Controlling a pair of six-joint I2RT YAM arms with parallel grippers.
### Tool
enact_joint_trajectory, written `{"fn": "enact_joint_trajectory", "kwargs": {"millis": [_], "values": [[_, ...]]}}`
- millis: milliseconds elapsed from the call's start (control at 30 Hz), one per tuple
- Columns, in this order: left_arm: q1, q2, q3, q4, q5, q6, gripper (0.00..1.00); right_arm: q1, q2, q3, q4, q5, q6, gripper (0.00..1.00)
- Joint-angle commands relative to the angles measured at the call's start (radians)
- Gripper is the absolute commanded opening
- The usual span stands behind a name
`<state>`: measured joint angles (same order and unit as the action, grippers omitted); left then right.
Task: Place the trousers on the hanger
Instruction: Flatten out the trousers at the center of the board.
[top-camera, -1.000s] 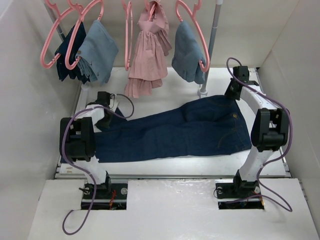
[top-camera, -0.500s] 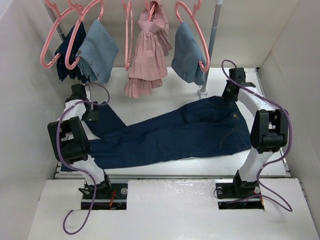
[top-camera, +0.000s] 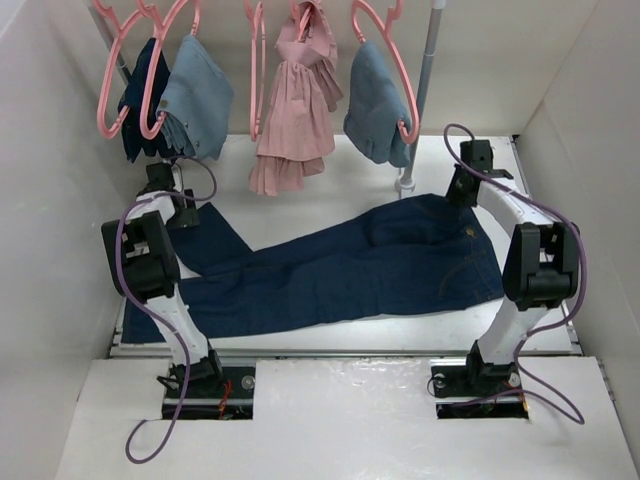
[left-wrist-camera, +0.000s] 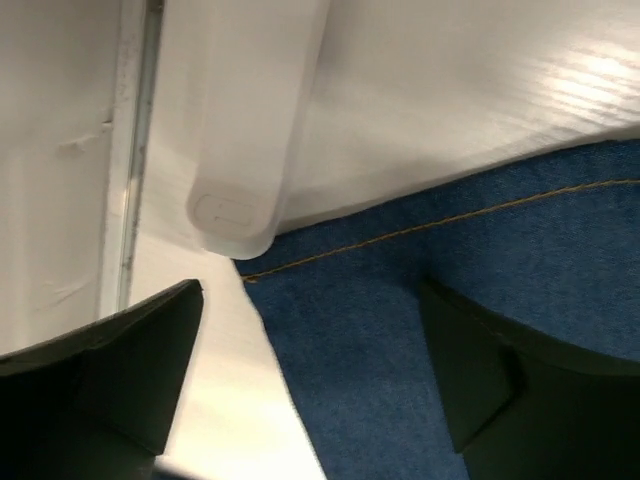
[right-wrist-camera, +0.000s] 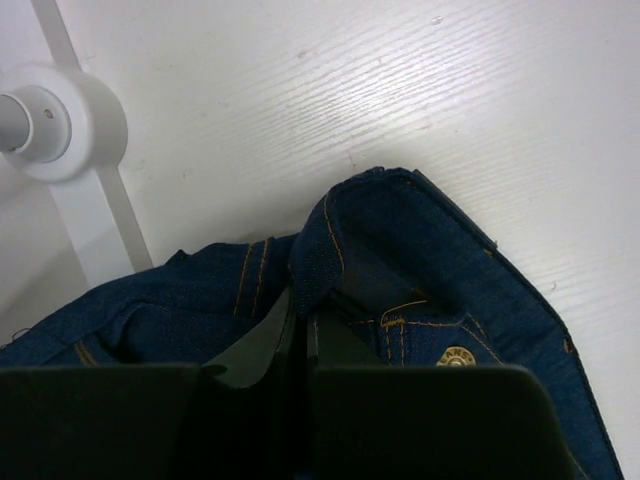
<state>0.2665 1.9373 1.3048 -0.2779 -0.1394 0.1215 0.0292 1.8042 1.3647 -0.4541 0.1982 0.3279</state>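
Table (top-camera: 340, 190): white, lay beneath both grippers.

Trousers (top-camera: 340, 270): dark navy, spread flat on the table between the two grippers. The waist lay at the right gripper and a leg hem under the left one. They were on no hanger.

Pink dress (top-camera: 295, 100) and light denim garments (top-camera: 200, 100): hung on the rail above and beyond both grippers.

Hanger (top-camera: 258, 60): thin pink plastic, seen edge-on. It hung well above and beyond the left gripper, just left of the dress, and apparently carried nothing.

Rack foot (left-wrist-camera: 235, 210): white, rounded end, resting on the table just ahead of the left gripper and touching the trouser hem.

Right gripper (right-wrist-camera: 302, 330): fingers pressed together on a raised fold of the waistband, with a brass button (right-wrist-camera: 458, 356) close to its right.

Left gripper (left-wrist-camera: 310, 370): fingers spread wide and gripping nothing, poised over the hem corner.
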Motion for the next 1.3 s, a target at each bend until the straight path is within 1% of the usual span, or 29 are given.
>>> {"fn": "enact_joint_trajectory", "kwargs": {"millis": [0, 67, 100, 167, 200, 233, 333, 400, 467, 533, 633, 800, 833, 867, 900, 967, 1000, 1133, 1267], "values": [[0.017, 0.037, -0.110, -0.014, -0.005, 0.026, 0.70, -0.031, -0.057, -0.004, 0.043, 0.003, -0.004, 0.00], [0.017, 0.028, -0.141, -0.003, 0.009, 0.036, 0.50, -0.052, -0.068, -0.004, 0.052, -0.019, 0.009, 0.00], [0.017, 0.028, -0.141, -0.003, 0.021, 0.049, 0.27, -0.080, -0.077, -0.013, 0.052, -0.040, 0.023, 0.00], [0.017, 0.016, -0.141, -0.012, 0.035, 0.058, 0.06, -0.107, -0.088, -0.013, 0.063, -0.052, 0.036, 0.00], [0.017, 0.015, -0.131, -0.026, 0.035, 0.070, 0.00, -0.118, -0.100, -0.013, 0.063, -0.063, 0.036, 0.00], [0.017, 0.003, -0.131, -0.035, 0.035, 0.070, 0.00, -0.129, -0.100, -0.013, 0.063, -0.054, 0.036, 0.00], [0.017, -0.038, -0.131, -0.058, 0.018, 0.134, 0.00, -0.129, -0.121, -0.001, 0.063, -0.030, 0.017, 0.00], [0.017, -0.078, -0.093, -0.096, -0.009, 0.177, 0.00, -0.138, -0.144, 0.010, 0.063, -0.029, 0.017, 0.00], [0.017, -0.109, -0.052, -0.139, -0.067, 0.246, 0.00, -0.138, -0.157, 0.010, 0.063, -0.019, 0.008, 0.00], [0.017, -0.147, 0.028, -0.167, -0.103, 0.288, 0.00, -0.147, -0.169, 0.010, 0.075, -0.019, 0.008, 0.00], [0.017, -0.159, 0.126, -0.225, -0.141, 0.345, 0.00, -0.147, -0.192, -0.001, 0.098, -0.019, 0.008, 0.00], [0.017, -0.124, 0.191, -0.355, -0.141, 0.356, 0.00, -0.157, -0.210, -0.032, 0.107, -0.043, 0.008, 0.00], [0.017, -0.114, 0.191, -0.389, -0.141, 0.356, 0.05, -0.157, -0.210, -0.044, 0.107, -0.043, 0.008, 0.00], [0.017, -0.113, 0.170, -0.389, -0.141, 0.356, 0.18, -0.157, -0.210, -0.044, 0.107, -0.043, -0.001, 0.00], [0.017, -0.123, 0.148, -0.389, -0.156, 0.356, 0.36, -0.157, -0.221, -0.053, 0.107, -0.043, -0.012, 0.00], [0.027, -0.135, 0.081, -0.325, -0.157, 0.356, 0.70, -0.157, -0.221, -0.064, 0.117, -0.034, -0.021, 0.00], [0.037, -0.135, 0.071, -0.311, -0.141, 0.337, 0.73, -0.157, -0.221, -0.064, 0.117, -0.034, -0.021, 0.00], [0.046, -0.066, 0.080, -0.311, -0.022, 0.241, 0.77, -0.157, -0.221, -0.064, 0.117, -0.057, -0.021, 0.00], [0.046, -0.057, 0.033, -0.259, 0.007, 0.202, 0.78, -0.157, -0.232, -0.064, 0.117, -0.066, -0.039, 0.00]]}}
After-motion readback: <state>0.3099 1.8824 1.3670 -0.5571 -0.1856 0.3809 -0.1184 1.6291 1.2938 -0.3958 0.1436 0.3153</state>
